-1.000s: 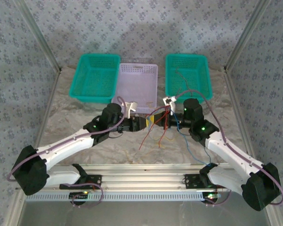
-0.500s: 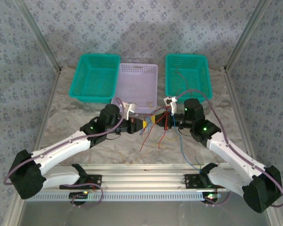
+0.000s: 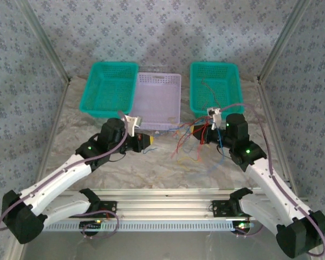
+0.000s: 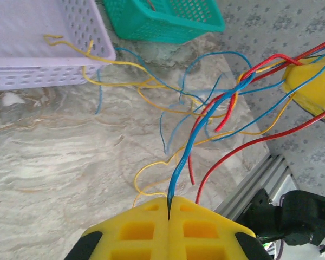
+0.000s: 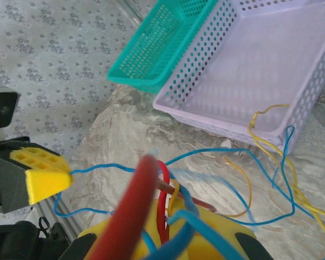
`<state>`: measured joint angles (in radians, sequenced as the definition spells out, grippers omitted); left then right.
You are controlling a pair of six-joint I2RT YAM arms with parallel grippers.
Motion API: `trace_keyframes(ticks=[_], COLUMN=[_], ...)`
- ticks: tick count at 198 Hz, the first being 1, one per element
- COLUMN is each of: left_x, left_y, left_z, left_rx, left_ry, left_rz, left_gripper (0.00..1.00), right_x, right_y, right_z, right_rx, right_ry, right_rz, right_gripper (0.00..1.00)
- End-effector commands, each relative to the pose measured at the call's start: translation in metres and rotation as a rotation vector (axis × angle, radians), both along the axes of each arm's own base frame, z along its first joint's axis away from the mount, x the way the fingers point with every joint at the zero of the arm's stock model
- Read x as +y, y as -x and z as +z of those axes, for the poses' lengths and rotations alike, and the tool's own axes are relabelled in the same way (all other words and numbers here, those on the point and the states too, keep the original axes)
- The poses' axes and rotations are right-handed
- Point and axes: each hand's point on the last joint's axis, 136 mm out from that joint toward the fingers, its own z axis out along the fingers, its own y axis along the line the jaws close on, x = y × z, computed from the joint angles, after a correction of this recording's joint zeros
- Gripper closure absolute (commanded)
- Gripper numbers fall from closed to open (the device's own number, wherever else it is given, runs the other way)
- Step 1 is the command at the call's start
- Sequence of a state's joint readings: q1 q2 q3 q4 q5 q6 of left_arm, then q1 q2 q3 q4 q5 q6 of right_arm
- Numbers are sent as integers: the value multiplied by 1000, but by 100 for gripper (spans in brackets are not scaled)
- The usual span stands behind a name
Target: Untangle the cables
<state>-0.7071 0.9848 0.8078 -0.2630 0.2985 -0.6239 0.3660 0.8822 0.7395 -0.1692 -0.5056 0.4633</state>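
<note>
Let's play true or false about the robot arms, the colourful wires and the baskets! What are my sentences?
1. The left fingers are shut on a blue cable. True.
2. The right fingers are wide open and empty. False: they are shut on a bunch of red and blue cables.
3. The purple basket stands between the left green basket and the right green basket. True.
4. Every wire lies inside the purple basket. False: most cables stretch between the two arms over the table.
</note>
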Motion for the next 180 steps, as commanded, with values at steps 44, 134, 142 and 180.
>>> trace_keyframes(ticks=[44, 134, 142, 180], left_x=[72, 151, 155, 141], left_y=[0, 20, 21, 18], left_z=[18, 115, 121, 129], left_rx=[-36, -270, -286, -282], left_ry=[-192, -221, -227, -156], left_rz=[175, 377, 395, 358], left_gripper=[100, 100, 100, 100], right_x=[-47, -106, -108, -87], right_y=[-19, -21, -21, -22], right_z=[-17, -46, -47, -34], right_rx=[63, 129, 129, 65], right_ry=[98, 189, 186, 100], right_rz=[-227, -502, -508, -394], right_gripper=[100, 100, 100, 100])
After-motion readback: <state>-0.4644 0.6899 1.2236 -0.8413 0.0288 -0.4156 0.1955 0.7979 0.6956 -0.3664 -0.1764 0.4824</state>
